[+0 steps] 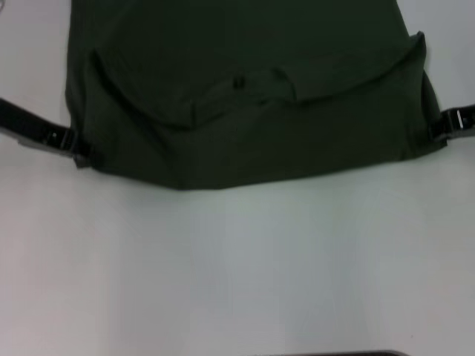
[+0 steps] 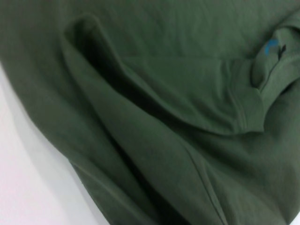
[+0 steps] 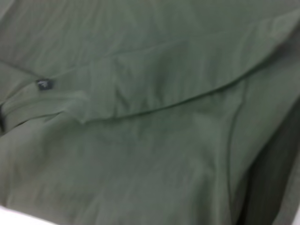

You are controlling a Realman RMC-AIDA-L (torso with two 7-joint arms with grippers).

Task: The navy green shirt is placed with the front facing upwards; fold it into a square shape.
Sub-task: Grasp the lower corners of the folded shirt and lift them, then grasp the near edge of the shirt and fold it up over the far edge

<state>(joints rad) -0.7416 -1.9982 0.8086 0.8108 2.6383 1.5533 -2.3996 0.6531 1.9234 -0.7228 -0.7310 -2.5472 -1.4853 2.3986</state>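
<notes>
The navy green shirt [image 1: 245, 148] lies across the far half of the white table [image 1: 237, 274]. Its near part is doubled over, and the upper layer sags in a curve between the two sides. The collar [image 1: 249, 81] shows near the middle of that fold, with blue inner print [image 2: 271, 47] and a black tag [image 3: 44, 84]. My left gripper [image 1: 78, 148] grips the shirt's left near corner and my right gripper [image 1: 436, 127] grips its right edge. Both are shut on cloth that partly covers the fingertips. Both wrist views are filled with folded green cloth [image 2: 164, 140] [image 3: 140, 140].
Bare white tabletop runs from the shirt's near edge to the front of the table. A dark strip [image 1: 334, 354] shows at the table's front edge. Narrow bands of table lie on both sides of the shirt.
</notes>
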